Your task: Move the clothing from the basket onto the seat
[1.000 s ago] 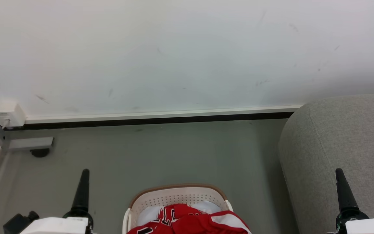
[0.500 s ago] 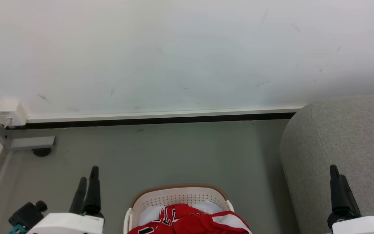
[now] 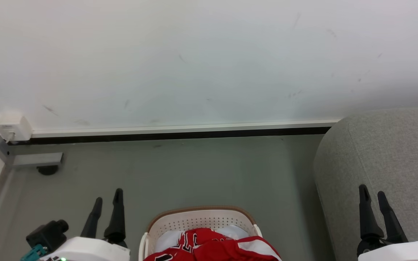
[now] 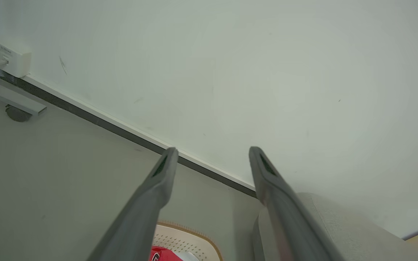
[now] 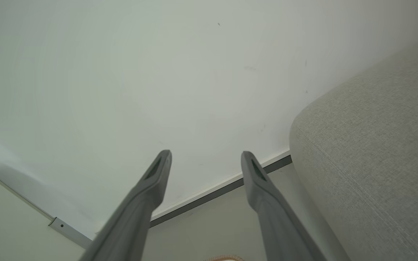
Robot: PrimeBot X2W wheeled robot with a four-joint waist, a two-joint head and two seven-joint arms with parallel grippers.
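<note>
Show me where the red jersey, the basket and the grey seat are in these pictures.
red jersey (image 3: pixel 216 248), head view, on its crumpled red fabric.
basket (image 3: pixel 194 219), head view, on its perforated far wall.
grey seat (image 3: pixel 394 152), head view, on its bare fabric surface.

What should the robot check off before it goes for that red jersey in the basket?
1. Left gripper open and empty: ok.
2. Right gripper open and empty: ok.
3. Red jersey lying on top in the laundry basket: ok.
4. Whole basket inside the head view: not ok, its near part is cut off at the bottom edge.
5. Jersey free of the pale cloth beneath it: cannot tell.
6. Sofa seat ready to take the jersey: cannot tell, its top runs out of frame.
</note>
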